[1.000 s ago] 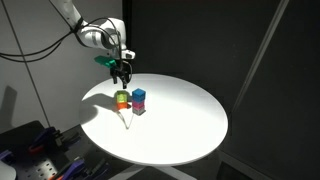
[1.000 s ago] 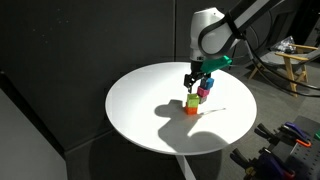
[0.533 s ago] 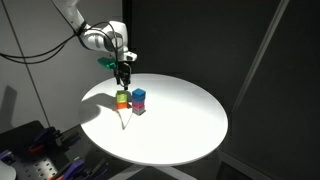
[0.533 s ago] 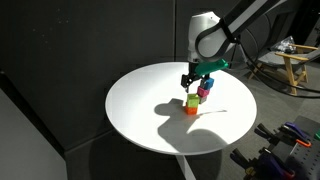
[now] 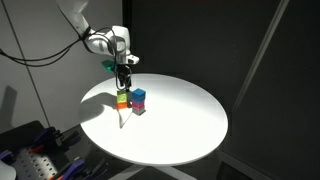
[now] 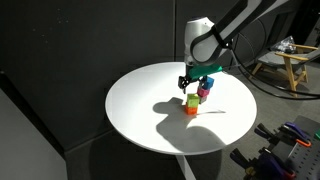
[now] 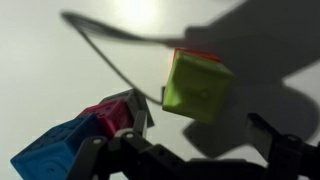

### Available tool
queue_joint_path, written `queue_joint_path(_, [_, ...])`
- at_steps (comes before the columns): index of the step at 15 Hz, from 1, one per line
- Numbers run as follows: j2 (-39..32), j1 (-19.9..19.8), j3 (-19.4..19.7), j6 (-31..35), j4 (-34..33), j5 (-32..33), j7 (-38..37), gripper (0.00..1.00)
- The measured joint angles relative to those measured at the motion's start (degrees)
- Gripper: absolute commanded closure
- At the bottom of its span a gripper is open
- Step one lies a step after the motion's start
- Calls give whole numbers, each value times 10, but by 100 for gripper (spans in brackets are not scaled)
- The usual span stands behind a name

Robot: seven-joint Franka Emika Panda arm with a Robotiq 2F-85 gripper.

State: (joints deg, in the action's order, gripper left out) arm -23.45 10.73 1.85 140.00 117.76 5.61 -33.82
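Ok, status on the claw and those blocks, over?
Claw open, hovering above green-on-orange cube stack. Nothing held. Blue-on-magenta cube stack close beside it.

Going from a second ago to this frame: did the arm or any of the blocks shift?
The gripper has come down a little toward the green block, which sits on the orange block. Its jaws are open and empty, as before; nothing was taken hold of or let go. The green block, the orange block, the blue block beside them and the table stayed as they were.

A white table (image 5: 185,125) stands before dark walls (image 5: 255,50)
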Motion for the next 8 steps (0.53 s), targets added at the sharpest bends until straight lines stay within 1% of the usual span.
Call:
queue_joint_path(4, [-11,8,10,0,-13,0,-55,0])
queue_joint_path(8, [-11,8,11,-1,-15,-1,-88,0])
